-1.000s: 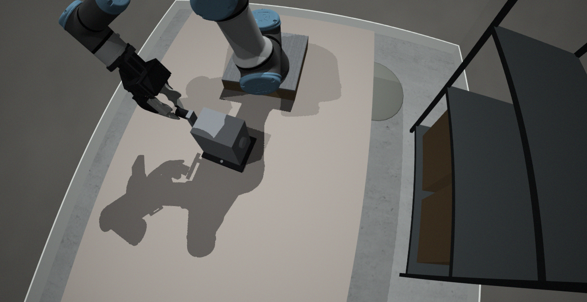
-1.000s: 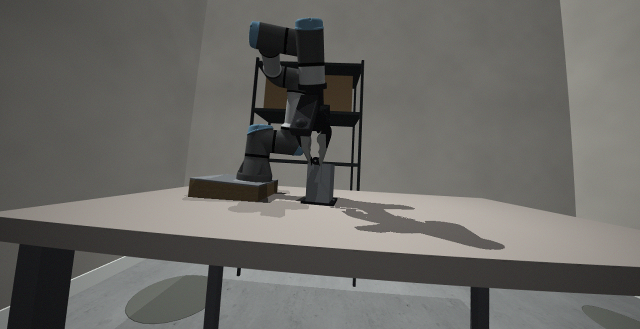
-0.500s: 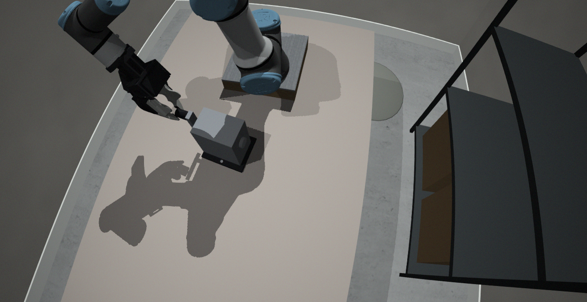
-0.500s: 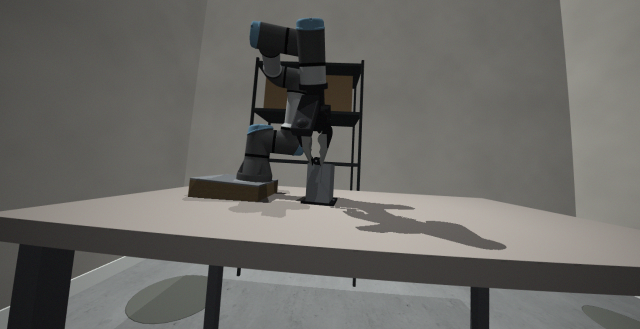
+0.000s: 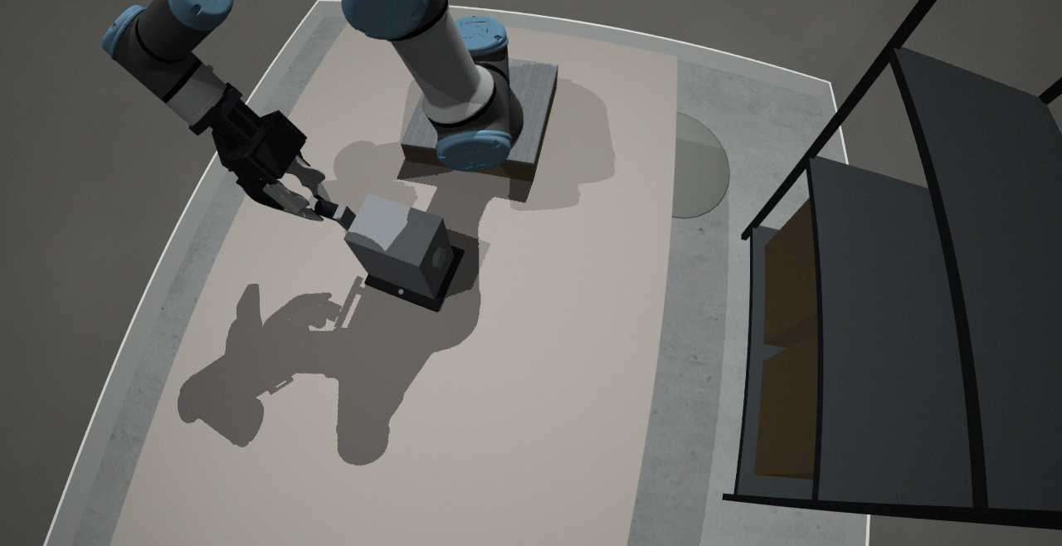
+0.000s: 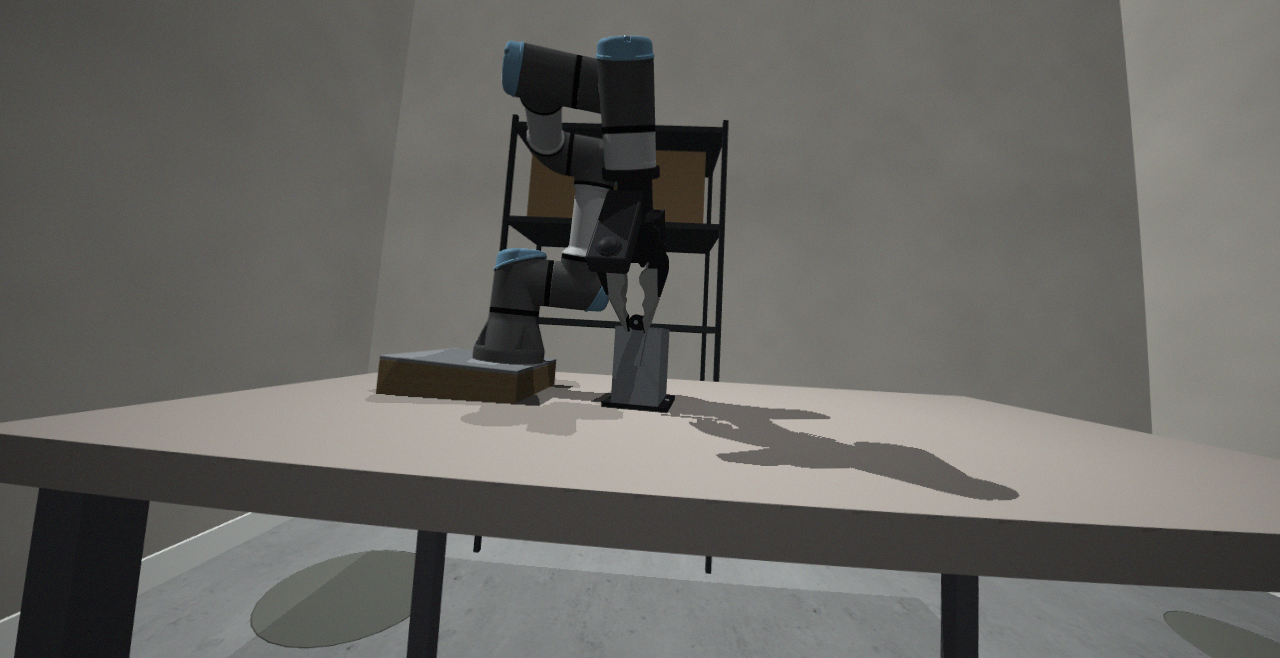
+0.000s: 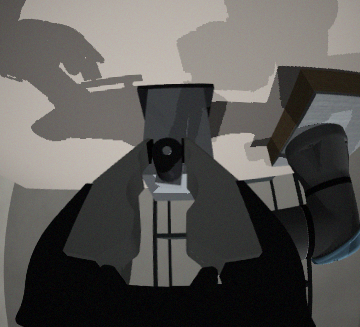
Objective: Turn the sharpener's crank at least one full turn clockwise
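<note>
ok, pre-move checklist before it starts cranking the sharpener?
1. Gripper shut on the crank handle: ok, the dark knob sits between both fingers.
2. Knob centred between the fingers: ok in the wrist view.
3. Crank near the top of the sharpener: ok, by the exterior view.
4. Sharpener upright on its black base plate: ok.
5. Room for the swing on the crank side: cannot tell; the wrist view looks free beside the body, but depth is unclear.
6. Arm base away from the crank's path: ok, it stands behind the sharpener.
</note>
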Robot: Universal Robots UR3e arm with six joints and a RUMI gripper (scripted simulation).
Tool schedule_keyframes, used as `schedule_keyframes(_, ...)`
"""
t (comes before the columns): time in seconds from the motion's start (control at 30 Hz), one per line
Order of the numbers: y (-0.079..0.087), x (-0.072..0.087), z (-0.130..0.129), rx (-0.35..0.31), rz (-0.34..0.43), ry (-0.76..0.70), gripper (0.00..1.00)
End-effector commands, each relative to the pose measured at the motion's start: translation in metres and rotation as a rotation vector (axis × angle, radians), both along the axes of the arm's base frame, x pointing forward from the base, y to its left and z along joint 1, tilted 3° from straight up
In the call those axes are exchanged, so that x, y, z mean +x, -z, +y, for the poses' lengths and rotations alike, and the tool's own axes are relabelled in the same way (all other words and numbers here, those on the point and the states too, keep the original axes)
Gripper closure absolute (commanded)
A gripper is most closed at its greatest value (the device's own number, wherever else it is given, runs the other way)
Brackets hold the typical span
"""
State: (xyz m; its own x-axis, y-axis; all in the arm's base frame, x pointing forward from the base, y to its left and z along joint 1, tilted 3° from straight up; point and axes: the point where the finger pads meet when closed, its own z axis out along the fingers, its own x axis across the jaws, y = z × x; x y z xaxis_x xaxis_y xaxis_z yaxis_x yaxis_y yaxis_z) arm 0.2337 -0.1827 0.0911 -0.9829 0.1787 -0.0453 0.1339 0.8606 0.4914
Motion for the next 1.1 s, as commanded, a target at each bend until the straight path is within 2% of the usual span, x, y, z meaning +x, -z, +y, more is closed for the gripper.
schedule_keyframes(0.0,0.000,0.003,-0.001,-0.002,-0.001,0.000,0.91)
schedule_keyframes(1.07,0.006,0.020,-0.004,-0.002,-0.001,0.000,0.91)
